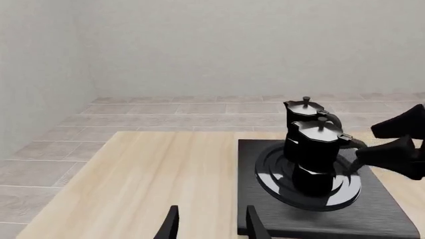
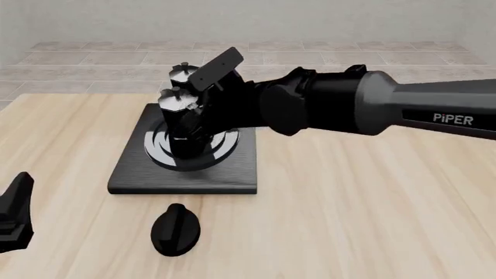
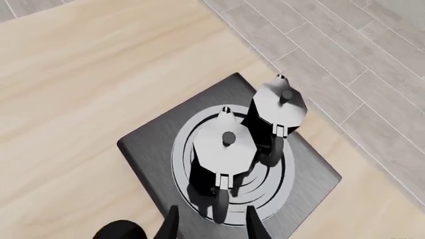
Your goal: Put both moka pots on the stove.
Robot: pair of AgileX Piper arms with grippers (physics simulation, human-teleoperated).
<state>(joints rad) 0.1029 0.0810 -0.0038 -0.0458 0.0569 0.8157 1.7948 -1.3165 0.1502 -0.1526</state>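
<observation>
Both moka pots stand upright on the stove point(image 2: 132, 174), on its burner rings. The nearer pot point(image 2: 180, 125) and the farther pot point(image 2: 184, 74) are close together, and both also show in the left wrist view point(image 1: 312, 154) point(image 1: 304, 112). My right gripper point(image 2: 203, 96) is open, its fingers on either side of the nearer pot's handle point(image 3: 219, 204) without closing on it. My left gripper point(image 2: 15, 212) is open and empty, low at the table's front left, well away from the stove point(image 1: 371, 219).
A black oval knob point(image 2: 176, 229) lies on the wooden table point(image 2: 349, 221) just in front of the stove. The right arm point(image 2: 372, 104) stretches across from the right, above the table. Tiled floor lies beyond the far edge.
</observation>
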